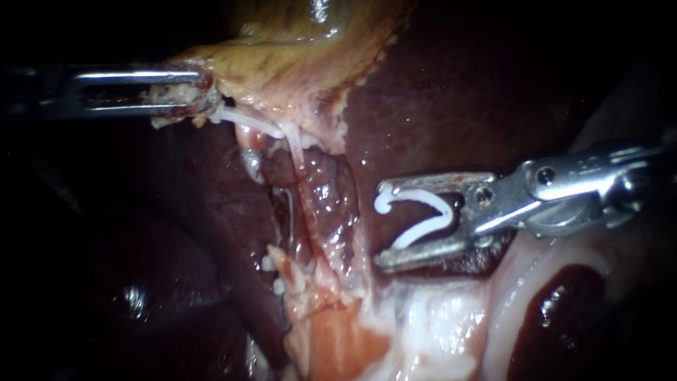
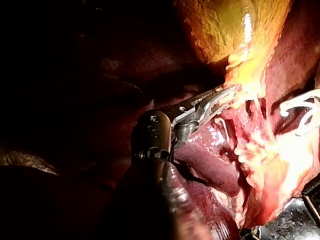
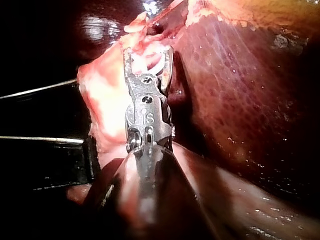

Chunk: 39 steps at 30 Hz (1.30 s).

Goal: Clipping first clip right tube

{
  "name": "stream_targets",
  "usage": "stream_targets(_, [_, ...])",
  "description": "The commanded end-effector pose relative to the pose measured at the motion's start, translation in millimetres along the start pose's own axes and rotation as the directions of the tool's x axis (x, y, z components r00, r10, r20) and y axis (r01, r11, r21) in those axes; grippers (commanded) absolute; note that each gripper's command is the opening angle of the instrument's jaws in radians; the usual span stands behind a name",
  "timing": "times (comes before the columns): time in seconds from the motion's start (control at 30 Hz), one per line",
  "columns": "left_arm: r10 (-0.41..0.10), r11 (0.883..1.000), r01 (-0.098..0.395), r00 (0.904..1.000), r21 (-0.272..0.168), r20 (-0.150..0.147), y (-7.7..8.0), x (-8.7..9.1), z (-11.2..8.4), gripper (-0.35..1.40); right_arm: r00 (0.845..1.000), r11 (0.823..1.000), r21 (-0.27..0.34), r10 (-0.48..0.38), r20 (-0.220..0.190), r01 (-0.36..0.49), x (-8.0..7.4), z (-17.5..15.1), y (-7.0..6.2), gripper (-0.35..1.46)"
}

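Observation:
My left instrument (image 1: 194, 99) comes in from the left, its jaws shut on the pale lower edge of the yellow gallbladder (image 1: 296, 49), holding it taut. From that edge a thin pale tube (image 1: 308, 194) runs down into ragged tissue. A finer glistening strand (image 1: 288, 204) lies just left of it. My right instrument (image 1: 381, 224) stands to the right of the tube and apart from it. Its wide-spread jaws carry an open white clip (image 1: 417, 219), which encloses no tube. The left wrist view shows the left instrument (image 2: 220, 97) and the clip (image 2: 300, 107).
Dark red liver (image 1: 437, 106) fills the background behind and above the right instrument. Pale fatty tissue (image 1: 437, 324) lies below its jaws. In the right wrist view the right instrument (image 3: 149, 60) points into pale tissue (image 3: 107, 100).

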Motion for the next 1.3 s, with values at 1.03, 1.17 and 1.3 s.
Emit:
stream_targets(1.03, [0.0,1.0,0.0,1.0,0.002,0.0,0.0,0.0,0.2,-0.35,0.975,0.971,0.137,0.209,-0.078,-0.198,-1.6,12.6,0.0,0.49])
stream_targets(1.17, [0.0,1.0,0.0,1.0,0.002,0.0,-0.1,0.1,0.2,-0.35,0.97,0.961,0.184,0.225,-0.092,-0.205,-1.1,12.6,-0.8,0.49])
stream_targets(1.3, [0.0,1.0,0.0,1.0,0.005,-0.002,-0.2,0.1,0.2,-0.35,0.963,0.948,0.238,0.244,-0.111,-0.213,-0.3,12.5,-2.2,0.49])
